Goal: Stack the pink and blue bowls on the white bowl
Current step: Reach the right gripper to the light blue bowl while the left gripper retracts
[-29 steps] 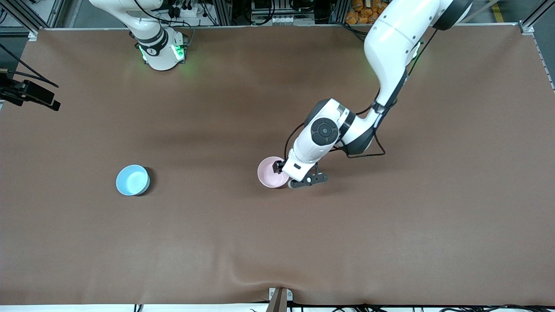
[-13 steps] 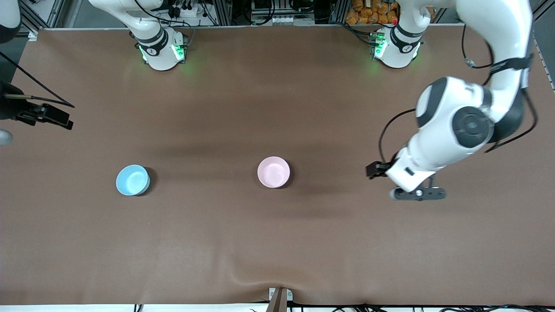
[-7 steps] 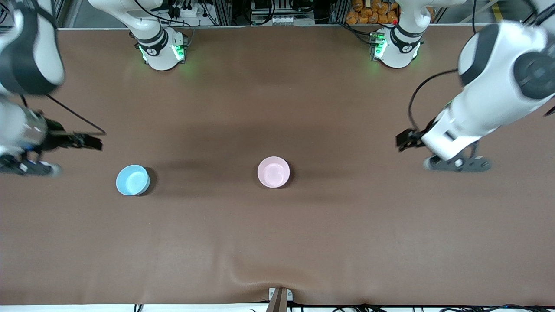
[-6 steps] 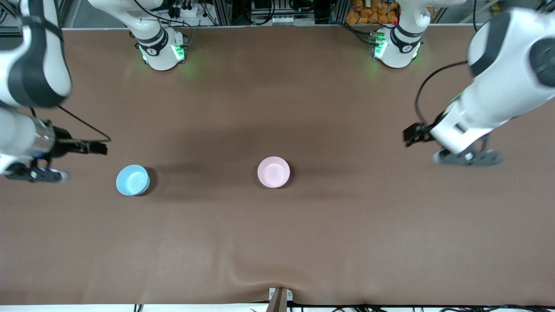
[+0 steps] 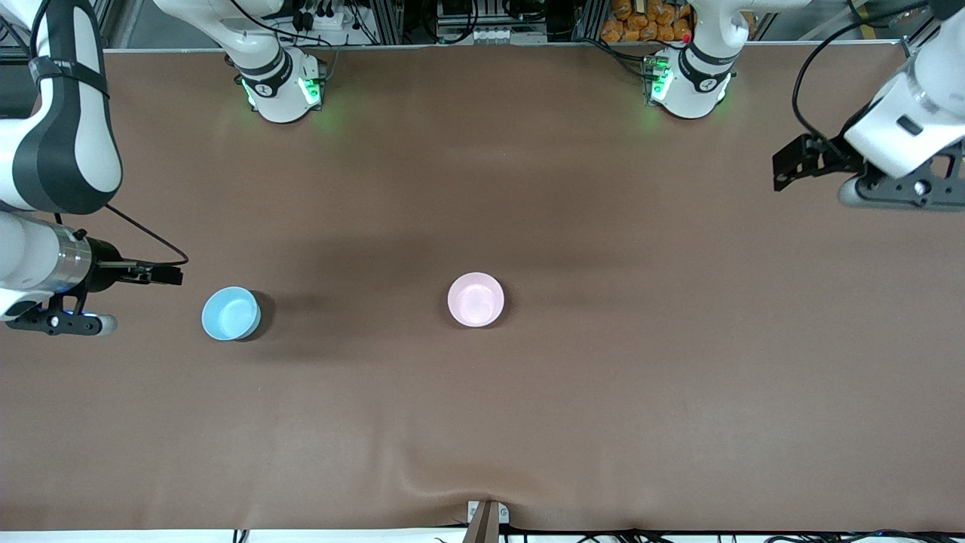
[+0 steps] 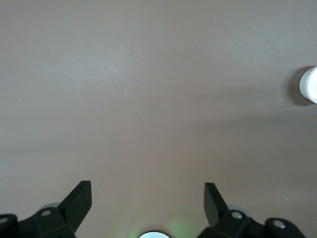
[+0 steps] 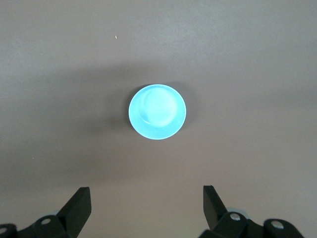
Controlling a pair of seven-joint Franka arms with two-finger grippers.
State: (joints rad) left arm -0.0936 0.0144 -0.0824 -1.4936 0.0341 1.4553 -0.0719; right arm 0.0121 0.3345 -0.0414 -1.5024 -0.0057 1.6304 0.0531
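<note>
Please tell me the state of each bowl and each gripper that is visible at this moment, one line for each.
pink bowl: upright on the white bowl, at mid-table, nothing in it, not held.
blue bowl: upright on the table toward the right arm's end, empty, not stacked, not held.
right gripper: open, empty, in the air above the blue bowl's surroundings.
left gripper: open, empty, over bare table at the left arm's end.

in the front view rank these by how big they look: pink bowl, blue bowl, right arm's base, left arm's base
1. Right arm's base and left arm's base: clearly largest, alike in look, so no ranking between them.
2. Blue bowl and pink bowl: clearly smaller, and nearly the same across; too close to rank.
</note>
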